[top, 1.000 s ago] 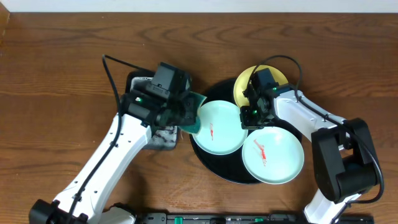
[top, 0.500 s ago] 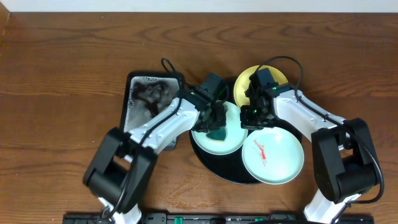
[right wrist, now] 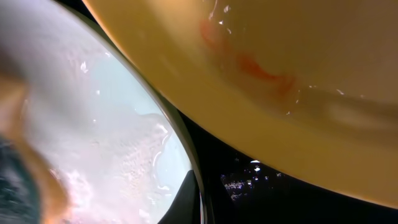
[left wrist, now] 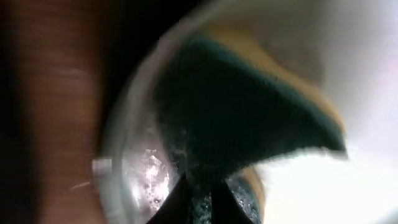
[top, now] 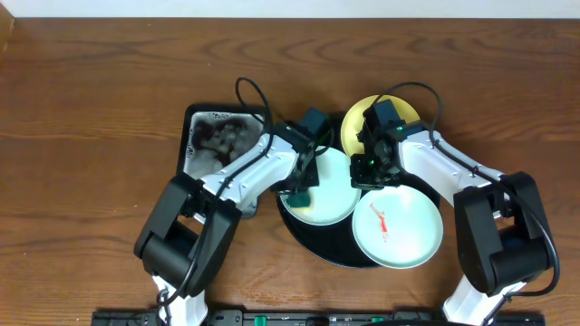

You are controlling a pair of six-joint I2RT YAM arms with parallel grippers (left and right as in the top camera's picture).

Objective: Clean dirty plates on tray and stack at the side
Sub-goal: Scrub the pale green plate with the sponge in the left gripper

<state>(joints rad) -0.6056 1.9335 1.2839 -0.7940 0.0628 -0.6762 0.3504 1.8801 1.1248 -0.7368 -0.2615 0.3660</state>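
The round black tray [top: 319, 240] holds three plates. My left gripper [top: 302, 184] is shut on a green sponge [top: 301, 196] and presses it on the left side of the left mint-blue plate [top: 331, 192]. The left wrist view shows the wet sponge [left wrist: 236, 112] on that plate's sudsy rim [left wrist: 121, 149]. My right gripper [top: 366, 169] is shut on this plate's right rim [right wrist: 186, 155]. The yellow plate [top: 355, 119] lies behind, with a red smear [right wrist: 249, 62]. The second mint-blue plate [top: 399, 226] has a red smear.
A rectangular black sudsy tray [top: 217, 140] stands left of the round tray, under my left arm. Bare wooden table [top: 91, 136] lies to the left, behind and to the far right.
My left gripper lowered the sponge onto the left mint-blue plate and slid it to the plate's left side. That plate's red smear no longer shows. The right arm stayed still.
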